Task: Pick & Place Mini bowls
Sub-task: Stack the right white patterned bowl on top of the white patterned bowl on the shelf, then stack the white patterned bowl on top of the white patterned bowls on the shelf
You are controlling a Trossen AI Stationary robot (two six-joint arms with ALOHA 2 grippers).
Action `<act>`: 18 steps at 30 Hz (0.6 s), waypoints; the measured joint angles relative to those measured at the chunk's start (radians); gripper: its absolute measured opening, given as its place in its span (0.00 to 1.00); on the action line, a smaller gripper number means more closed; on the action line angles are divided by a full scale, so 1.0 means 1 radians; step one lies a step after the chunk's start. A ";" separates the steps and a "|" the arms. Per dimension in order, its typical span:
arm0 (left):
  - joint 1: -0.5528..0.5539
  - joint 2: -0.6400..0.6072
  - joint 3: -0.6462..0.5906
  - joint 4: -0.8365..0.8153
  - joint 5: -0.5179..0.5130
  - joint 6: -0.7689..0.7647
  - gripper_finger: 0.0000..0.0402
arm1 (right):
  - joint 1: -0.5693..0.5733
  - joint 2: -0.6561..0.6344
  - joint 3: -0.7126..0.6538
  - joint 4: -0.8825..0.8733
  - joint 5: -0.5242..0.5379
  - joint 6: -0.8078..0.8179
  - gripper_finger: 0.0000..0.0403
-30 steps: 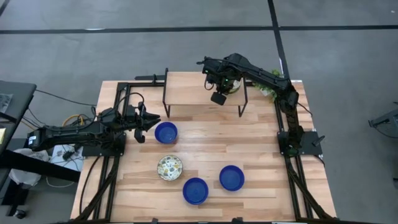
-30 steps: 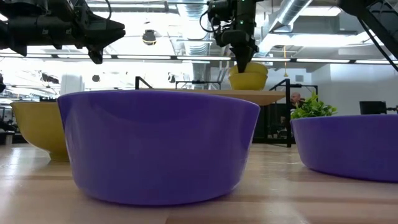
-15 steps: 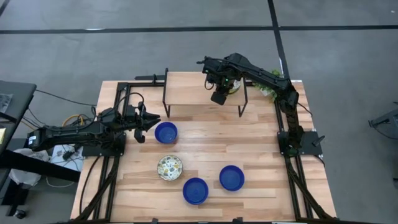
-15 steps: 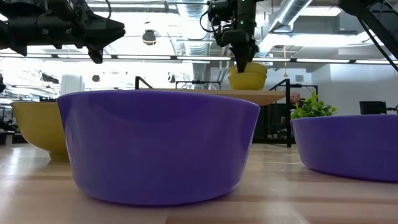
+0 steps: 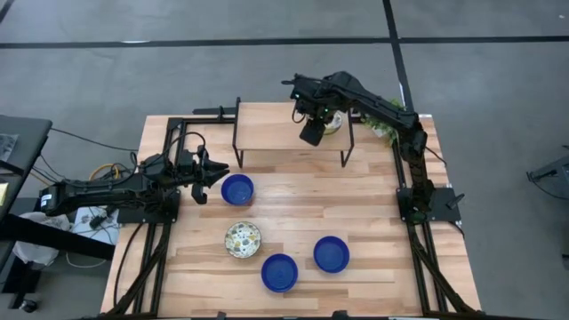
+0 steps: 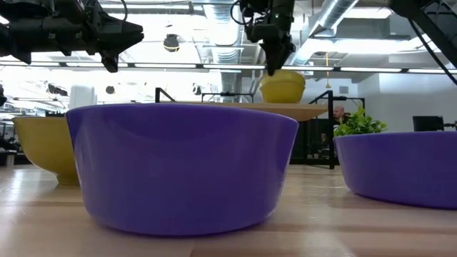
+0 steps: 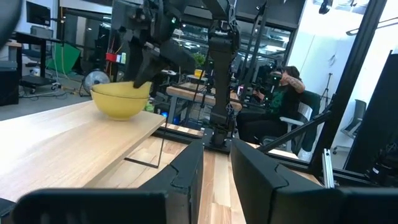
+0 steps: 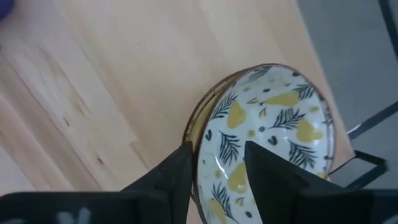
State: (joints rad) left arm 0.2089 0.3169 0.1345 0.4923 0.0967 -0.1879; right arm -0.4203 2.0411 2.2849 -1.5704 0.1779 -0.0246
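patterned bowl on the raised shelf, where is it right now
In the high view the patterned bowl sits at the right end of the raised wooden shelf at the table's far side, directly under the right pincer, near the green plant.

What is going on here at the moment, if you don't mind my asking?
The robot is moving mini bowls. The right gripper hangs open just above a patterned bowl that sits on the raised wooden shelf at the back of the table; it holds nothing. The left gripper hovers open beside a blue bowl. On the table in front lie another patterned bowl and two more blue bowls.
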 joint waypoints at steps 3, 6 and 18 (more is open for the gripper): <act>0.000 0.000 0.000 0.000 0.000 0.000 0.20 | 0.000 0.000 0.020 0.000 0.005 0.000 0.32; 0.000 0.000 0.000 0.000 0.000 0.000 0.20 | 0.000 0.000 0.043 0.000 0.005 0.000 0.31; 0.000 0.000 0.000 0.003 -0.008 0.089 0.20 | 0.012 -0.015 0.067 -0.001 0.038 0.007 0.17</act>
State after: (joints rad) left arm 0.2092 0.3172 0.1345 0.4958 0.0891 -0.0991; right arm -0.4080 2.0258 2.3524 -1.5711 0.2161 -0.0177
